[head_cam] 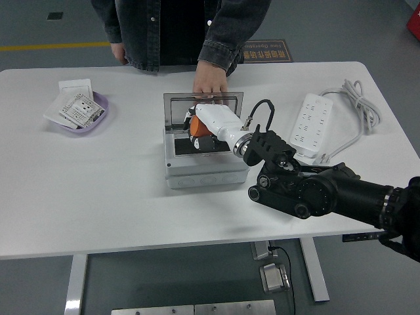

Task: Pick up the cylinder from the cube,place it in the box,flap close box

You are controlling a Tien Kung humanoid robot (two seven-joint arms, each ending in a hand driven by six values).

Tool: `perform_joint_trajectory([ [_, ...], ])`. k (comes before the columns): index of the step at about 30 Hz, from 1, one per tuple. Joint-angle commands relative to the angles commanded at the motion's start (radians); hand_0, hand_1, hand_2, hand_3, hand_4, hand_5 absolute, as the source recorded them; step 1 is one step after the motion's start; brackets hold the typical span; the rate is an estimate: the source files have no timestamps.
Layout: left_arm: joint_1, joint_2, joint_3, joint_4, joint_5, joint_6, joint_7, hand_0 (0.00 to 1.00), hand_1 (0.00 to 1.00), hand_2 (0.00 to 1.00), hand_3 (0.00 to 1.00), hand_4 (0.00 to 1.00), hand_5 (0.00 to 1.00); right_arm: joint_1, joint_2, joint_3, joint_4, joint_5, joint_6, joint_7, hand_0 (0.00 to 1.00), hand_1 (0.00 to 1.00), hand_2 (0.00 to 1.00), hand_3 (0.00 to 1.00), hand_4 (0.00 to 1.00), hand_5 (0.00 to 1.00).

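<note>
A white desk (98, 197) stands on a grey floor (39, 20) crossed at the far left by a yellow line. At the desk's far left a lilac dish (98, 113) holds white cards, with a white wall-plate (75, 86) just behind it. At the far right lies a white power strip (310, 125) with its grey cable looped beyond it.

Near the middle sits a grey box (197, 172), its clear flap (176, 108) standing upright at the far side. A person in a dark jacket stands across the desk, 1 hand (210, 84) resting on the flap's top edge.

The black right arm reaches in from the lower right, and its white robot hand (203, 123) is inside the open box, fingers curled around the orange cylinder (195, 127). The cylinder is within the box opening, just above the dark interior. Only a small orange part shows past the fingers, so I cannot tell which way its long axis runs. The cube cannot be made out.
</note>
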Motion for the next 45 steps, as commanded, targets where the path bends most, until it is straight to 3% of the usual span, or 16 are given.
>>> perform_joint_trajectory([
  [4, 0.001, 0.001, -0.019, 0.000, 0.020, -0.002, 0.005, 0.660, 0.692, 0.569, 0.553, 0.493, 0.078, -0.004, 0.001, 0.002, 0.000, 0.004, -0.009, 0.003, 0.281, 0.396, 0.569, 0.652, 0.836, 0.387],
  [5, 0.001, 0.001, -0.022, 0.000, 0.024, -0.002, 0.006, 0.660, 0.690, 0.569, 0.552, 0.487, 0.072, -0.005, 0.001, 0.003, 0.000, 0.005, -0.012, 0.004, 0.391, 0.482, 0.595, 0.693, 0.953, 0.498],
  [10, 0.000, 0.001, -0.016, 0.000, 0.018, -0.002, 0.005, 0.660, 0.690, 0.569, 0.552, 0.487, 0.072, -0.010, 0.001, 0.006, 0.001, 0.007, -0.020, 0.008, 0.391, 0.482, 0.595, 0.693, 0.953, 0.498],
  [11, 0.000, 0.001, -0.013, 0.000, 0.016, -0.002, 0.004, 0.660, 0.689, 0.568, 0.551, 0.481, 0.068, -0.012, 0.001, 0.007, 0.001, 0.007, -0.021, 0.009, 0.434, 0.501, 0.599, 0.704, 0.998, 0.563],
  [20, 0.003, -0.002, -0.004, 0.000, 0.009, -0.005, 0.007, 0.660, 0.686, 0.567, 0.552, 0.476, 0.060, -0.034, -0.013, 0.043, 0.027, -0.020, -0.021, 0.003, 0.445, 0.499, 0.593, 0.702, 0.998, 0.578],
  [29, 0.012, -0.008, -0.047, 0.000, 0.047, -0.007, 0.019, 0.660, 0.682, 0.567, 0.552, 0.468, 0.047, -0.084, -0.128, 0.207, 0.221, -0.089, 0.040, -0.060, 0.431, 0.466, 0.585, 0.694, 0.998, 0.623],
  [34, 0.012, -0.008, -0.064, 0.000, 0.063, -0.009, 0.025, 0.660, 0.682, 0.567, 0.552, 0.468, 0.047, -0.061, -0.170, 0.286, 0.315, -0.080, 0.069, -0.070, 0.431, 0.466, 0.585, 0.694, 0.998, 0.623],
  [35, 0.011, -0.008, -0.064, 0.000, 0.063, -0.010, 0.025, 0.660, 0.682, 0.567, 0.553, 0.468, 0.045, -0.052, -0.173, 0.294, 0.317, -0.077, 0.071, -0.070, 0.376, 0.432, 0.579, 0.693, 0.998, 0.638],
  [40, 0.006, -0.005, -0.056, 0.000, 0.056, -0.010, 0.025, 0.660, 0.682, 0.567, 0.553, 0.468, 0.045, 0.012, -0.160, 0.294, 0.247, -0.023, 0.075, -0.059, 0.376, 0.432, 0.579, 0.693, 0.998, 0.638],
  [45, 0.001, -0.004, -0.040, 0.000, 0.043, -0.011, 0.025, 0.660, 0.683, 0.567, 0.554, 0.469, 0.044, 0.078, -0.109, 0.233, 0.129, 0.059, 0.075, -0.040, 0.352, 0.416, 0.569, 0.675, 0.998, 0.650],
])
